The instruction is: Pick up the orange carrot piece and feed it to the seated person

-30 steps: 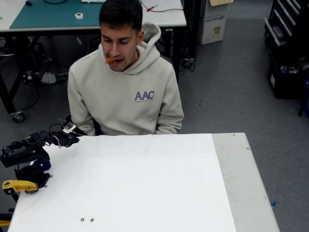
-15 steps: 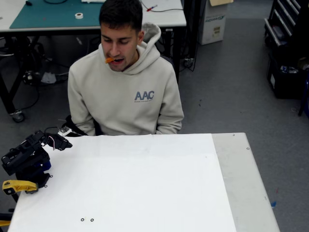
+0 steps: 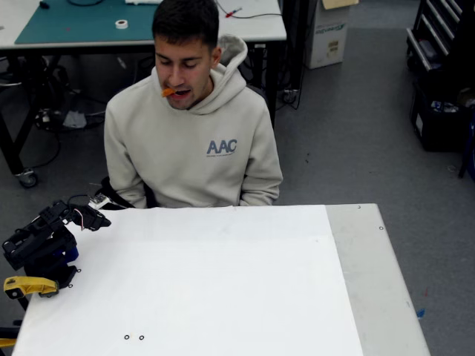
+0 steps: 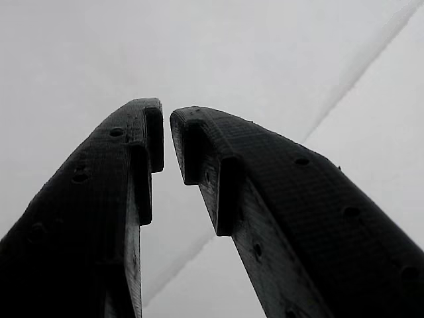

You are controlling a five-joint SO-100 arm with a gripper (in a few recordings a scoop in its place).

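Note:
The orange carrot piece [image 3: 169,92] sticks out of the mouth of the seated person [image 3: 194,141], who sits behind the far edge of the white table [image 3: 223,282] in a beige hoodie. My black arm is folded at the table's left edge, well below and left of the person's face. Its gripper [image 3: 95,216] is at the table's far left corner. In the wrist view the two black fingers [image 4: 218,165] nearly meet at the tips of the gripper [image 4: 166,129], which is shut with nothing between them, over the white tabletop.
A yellow clamp [image 3: 26,285] sits by the arm's base at the left edge. A grey strip [image 3: 371,267] runs along the table's right side. Behind the person stands a workbench with a green mat [image 3: 82,21]; a cardboard box [image 3: 330,33] rests on the floor.
A second ago the arm reached further right and its gripper sat higher over the table corner; it has since drawn back left and folded down. The carrot piece stays in the person's mouth.

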